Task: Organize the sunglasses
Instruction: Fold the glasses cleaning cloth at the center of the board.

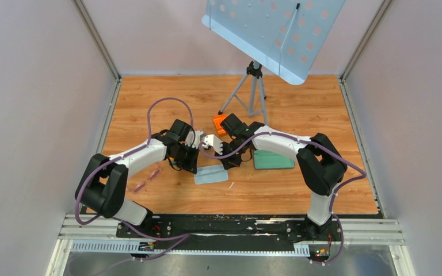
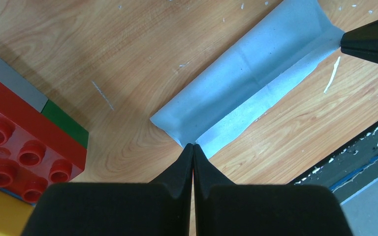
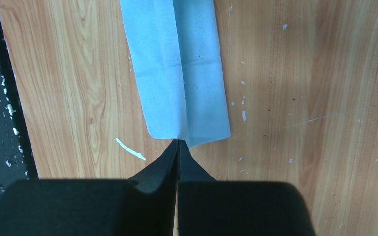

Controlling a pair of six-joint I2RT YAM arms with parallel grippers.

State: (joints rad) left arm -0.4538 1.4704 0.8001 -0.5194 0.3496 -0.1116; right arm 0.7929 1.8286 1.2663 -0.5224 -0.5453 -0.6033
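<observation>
The left gripper (image 2: pixel 193 147) and right gripper (image 3: pixel 178 142), jaws together, each pinch one end of the crease in the blue cloth (image 2: pixel 246 88). The sunglasses (image 1: pixel 148 177) lie on open wood just in front of the left arm (image 1: pixel 144 152), apart from the cloth and near the table (image 1: pixel 299 195) front edge. The green case (image 1: pixel 273 160) lies to the right.

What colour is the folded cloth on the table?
The cloth is plain pale blue-grey, no pattern; the right wrist view shows it best.

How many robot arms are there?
2. The left arm is on the left, the right arm on the right. The left end effector and right end effector pinch opposite ends of the blue cloth. None hidden.
</observation>
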